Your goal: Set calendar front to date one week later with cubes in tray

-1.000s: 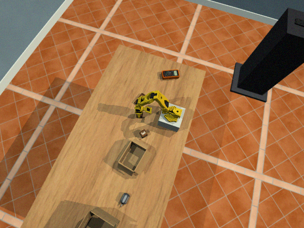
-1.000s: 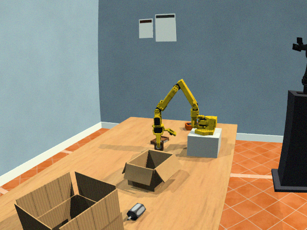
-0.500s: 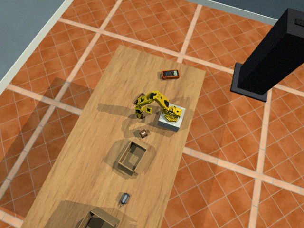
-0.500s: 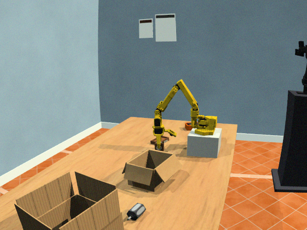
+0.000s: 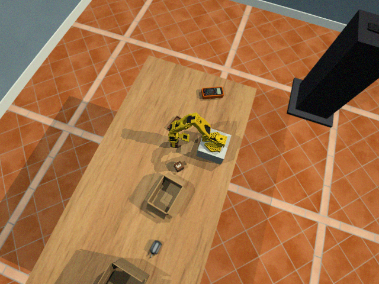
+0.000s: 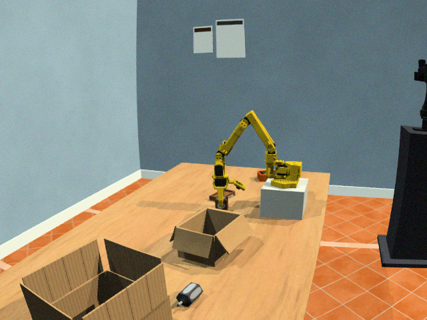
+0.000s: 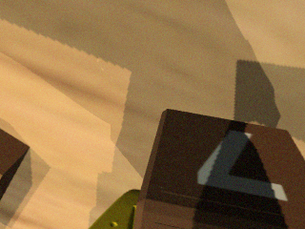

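Note:
My gripper (image 5: pixel 173 142) points straight down and is shut on a dark brown cube (image 7: pixel 224 172) whose visible face shows a pale digit 7. I hold the cube low over the wooden table, just beside the dark tray (image 6: pixel 225 195); it also shows in the exterior view (image 6: pixel 221 204). A corner of the tray (image 7: pixel 9 157) shows at the left edge of the wrist view. The tray is largely hidden behind the arm in the top view (image 5: pixel 174 119). The second cube (image 5: pixel 178 165) lies on the table away from the tray, with a 3 facing up.
An open cardboard box (image 5: pixel 165 195) stands in front of the loose cube. A larger box (image 6: pixel 96 289) is at the near table end, with a small grey device (image 5: pixel 155 247) beside it. An orange multimeter (image 5: pixel 212 92) lies at the far end. The arm's white base block (image 5: pixel 213 148) is at the right.

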